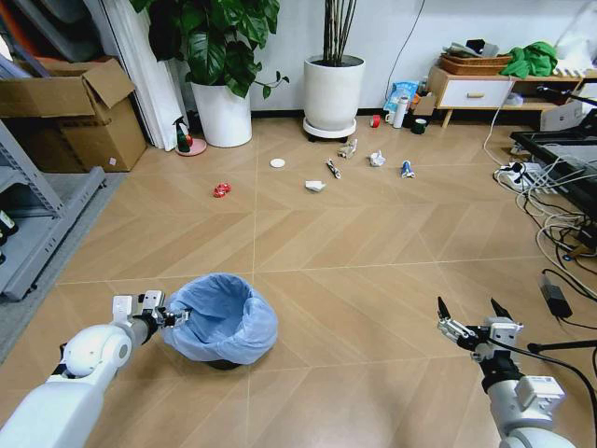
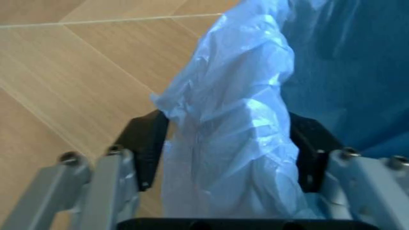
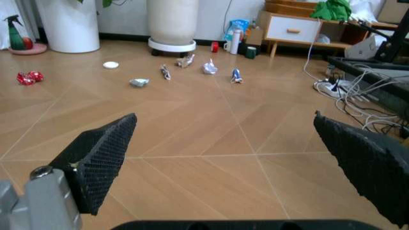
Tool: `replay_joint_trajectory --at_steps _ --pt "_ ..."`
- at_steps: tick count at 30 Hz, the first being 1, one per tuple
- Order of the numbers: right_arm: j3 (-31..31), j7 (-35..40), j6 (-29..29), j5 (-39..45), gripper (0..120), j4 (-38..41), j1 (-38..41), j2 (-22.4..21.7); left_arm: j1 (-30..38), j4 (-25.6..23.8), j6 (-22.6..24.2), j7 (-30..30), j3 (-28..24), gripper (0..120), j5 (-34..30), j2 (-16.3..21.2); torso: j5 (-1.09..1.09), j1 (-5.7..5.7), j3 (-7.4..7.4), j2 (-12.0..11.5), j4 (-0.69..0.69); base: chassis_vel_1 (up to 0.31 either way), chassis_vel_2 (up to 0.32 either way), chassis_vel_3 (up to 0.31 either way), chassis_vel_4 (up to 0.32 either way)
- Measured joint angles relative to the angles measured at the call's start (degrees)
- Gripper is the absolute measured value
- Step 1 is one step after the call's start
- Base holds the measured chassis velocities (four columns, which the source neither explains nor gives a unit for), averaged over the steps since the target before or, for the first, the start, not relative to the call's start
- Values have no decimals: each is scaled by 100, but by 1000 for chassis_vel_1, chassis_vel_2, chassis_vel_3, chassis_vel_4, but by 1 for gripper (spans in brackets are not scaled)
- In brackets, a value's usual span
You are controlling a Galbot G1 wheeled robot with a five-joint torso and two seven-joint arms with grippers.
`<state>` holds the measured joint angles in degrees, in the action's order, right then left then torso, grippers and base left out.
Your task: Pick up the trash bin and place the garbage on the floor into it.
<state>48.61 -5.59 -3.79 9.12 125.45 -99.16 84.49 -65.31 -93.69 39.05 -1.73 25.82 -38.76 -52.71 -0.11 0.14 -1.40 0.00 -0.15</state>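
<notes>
The trash bin (image 1: 224, 322), dark with a crinkly light-blue bag over its rim, stands on the floor (image 1: 373, 243) close in front of me on the left. My left gripper (image 1: 175, 317) is at its left rim. In the left wrist view that gripper (image 2: 227, 127) has its black pads (image 2: 145, 143) still apart, closing around the bag-covered rim (image 2: 230, 143). My right gripper (image 1: 471, 319) (image 3: 223, 120) hangs open over bare floor at the right. The garbage lies far ahead: a crushed red can (image 1: 222, 190) (image 3: 27, 77), a white disc (image 1: 278, 162), a paper wad (image 1: 315, 186), a striped wrapper (image 1: 333, 169) and a blue-white packet (image 1: 408, 170).
Two large white plant pots (image 1: 333, 93) stand at the back wall, with bottles and mugs (image 1: 399, 114) beside a low cabinet (image 1: 471, 91). Cardboard boxes (image 1: 70, 117) and a metal rack (image 1: 37, 215) line the left. Cables and a power strip (image 1: 522, 173) sprawl at the right.
</notes>
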Motion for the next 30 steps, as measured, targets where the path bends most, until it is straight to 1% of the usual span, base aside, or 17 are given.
replay_joint_trajectory --at_steps 1,2,4,6,7,10,11,12,13,16,22,25,26,29,30 --pt "6 0 1 3 100 -3 0 -4 0 -5 3 -5 -16 57 1 -14 0 0 0 0 0 0 0 0 0" --pt "6 0 1 3 100 -3 0 -4 0 -5 3 -5 -16 57 1 -14 0 0 0 0 0 0 0 0 0" --pt "13 0 8 6 100 -9 0 -7 1 -37 7 -16 -55 43 1 -39 1 0 0 0 0 0 0 0 0" --pt "14 0 11 7 100 -14 2 -5 4 -61 12 -20 -75 36 0 -51 0 0 0 0 0 0 0 0 0" --pt "14 0 11 7 100 -14 2 -5 4 -61 12 -20 -75 36 0 -51 0 0 0 0 0 0 0 0 0" --pt "4 0 17 9 100 -30 27 0 8 -82 10 -7 -90 21 -3 -66 0 0 0 0 0 0 0 0 0" --pt "4 0 17 9 100 -30 27 0 8 -82 10 -7 -90 21 -3 -66 0 0 0 0 0 0 0 0 0" --pt "3 0 17 11 100 -31 33 -3 5 -82 1 2 -90 18 -3 -68 0 0 0 0 0 0 0 0 0" --pt "1 0 16 16 100 -31 41 -10 -3 -82 -20 16 -83 11 -3 -79 0 0 0 0 0 0 0 0 0" --pt "1 10 6 37 100 -32 44 -31 -42 -83 -90 8 -39 1 -13 -138 0 0 0 0 0 0 0 0 0" --pt "32 77 -118 128 100 -13 85 -65 -222 -261 -302 -42 75 0 -80 -247 -2 0 0 0 0 0 0 0 0" --pt "48 139 -266 219 100 30 157 -86 -424 -553 -315 134 233 0 -132 -348 1 0 0 0 0 0 0 0 0" --pt "48 139 -266 219 100 30 157 -86 -424 -553 -315 134 233 0 -132 -348 1 0 0 0 0 0 0 0 0" --pt "42 337 -391 271 100 75 250 -103 -673 -940 -361 463 395 0 -147 -438 0 0 0 0 1 0 0 0 0" --pt "42 337 -391 271 100 75 250 -103 -673 -940 -361 463 395 0 -147 -438 0 0 0 0 1 0 0 0 0"
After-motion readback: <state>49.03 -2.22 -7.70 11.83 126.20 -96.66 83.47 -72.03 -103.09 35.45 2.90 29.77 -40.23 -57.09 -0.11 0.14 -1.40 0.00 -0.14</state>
